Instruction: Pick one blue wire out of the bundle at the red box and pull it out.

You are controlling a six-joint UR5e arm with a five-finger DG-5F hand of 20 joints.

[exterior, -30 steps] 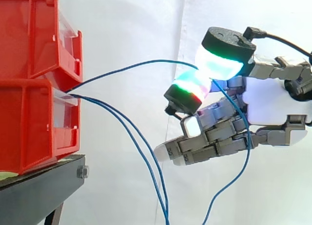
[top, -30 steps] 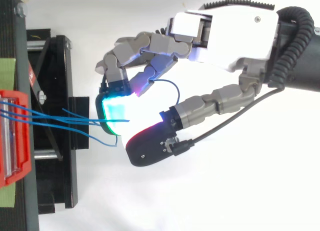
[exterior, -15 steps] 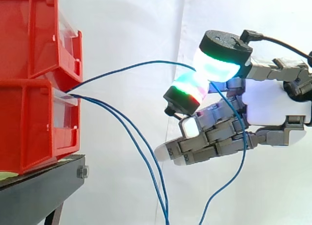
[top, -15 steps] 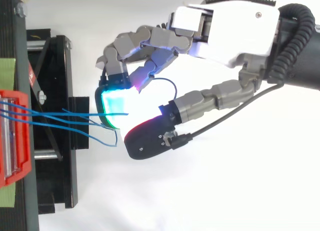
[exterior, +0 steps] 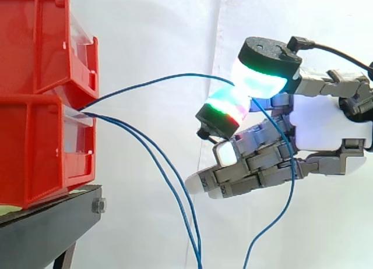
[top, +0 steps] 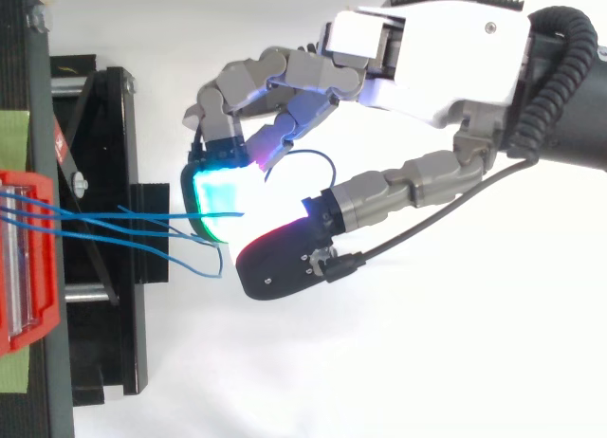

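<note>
Two stacked red bins (exterior: 41, 100) stand at the left on a black stand (exterior: 46, 222). Several blue wires come out of the gap between them. One blue wire (exterior: 157, 80) arches right from the bins into my hand (exterior: 317, 129), pinched between the glowing thumb pad (exterior: 262, 77) and a glowing fingertip (exterior: 227, 109); its tail hangs down in front of the fingers. Two other blue wires (exterior: 163, 170) droop toward the floor. In the top view the hand (top: 427, 59) reaches left, its glowing pad (top: 216, 201) meeting the wires (top: 104, 225) to the right of the bin (top: 28, 258).
A white curtain backs the scene. The black stand's frame (top: 104, 239) lies under the wires in the top view. Open room lies below and to the right of the bins.
The hand has barely shifted left; the pinch on the wire holds. The hanging tail of the wire swings slightly.
</note>
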